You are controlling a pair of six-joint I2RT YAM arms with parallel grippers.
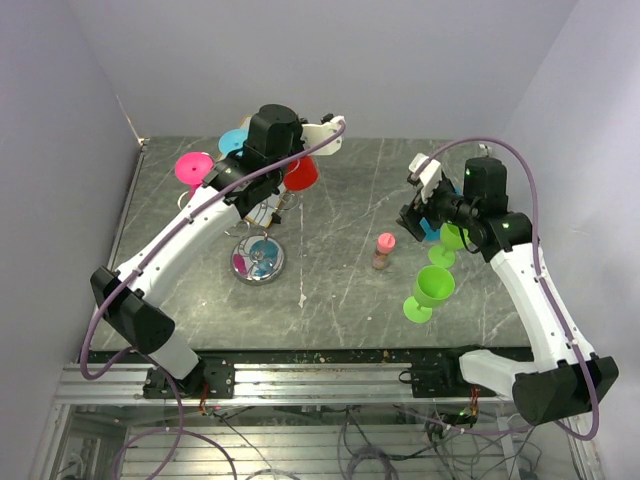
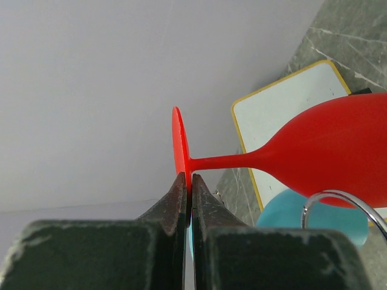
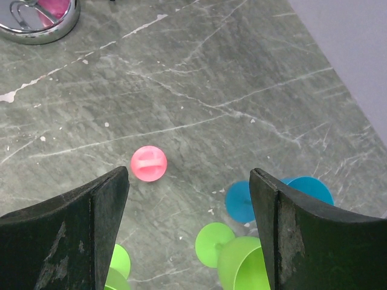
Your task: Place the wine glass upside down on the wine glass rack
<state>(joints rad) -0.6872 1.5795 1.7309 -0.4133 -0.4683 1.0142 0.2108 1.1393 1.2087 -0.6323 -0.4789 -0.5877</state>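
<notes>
Left wrist: clamps the left pincer (image 2: 191,181) tight on the foot rim of the red wine glass (image 2: 326,151), stem lying sideways, bowl beside a curled hook of the wine glass rack (image 2: 341,202). Hangs the right pincer (image 3: 188,181) wide apart above the surface (image 3: 242,90).

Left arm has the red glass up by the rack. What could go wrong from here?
1. The left gripper pinches only the thin edge of the foot of the red wine glass, so the glass may pivot or slip out.
2. The bowl sits close to a wire hook of the wine glass rack and a blue glass; a small misjudgement could knock either.
</notes>
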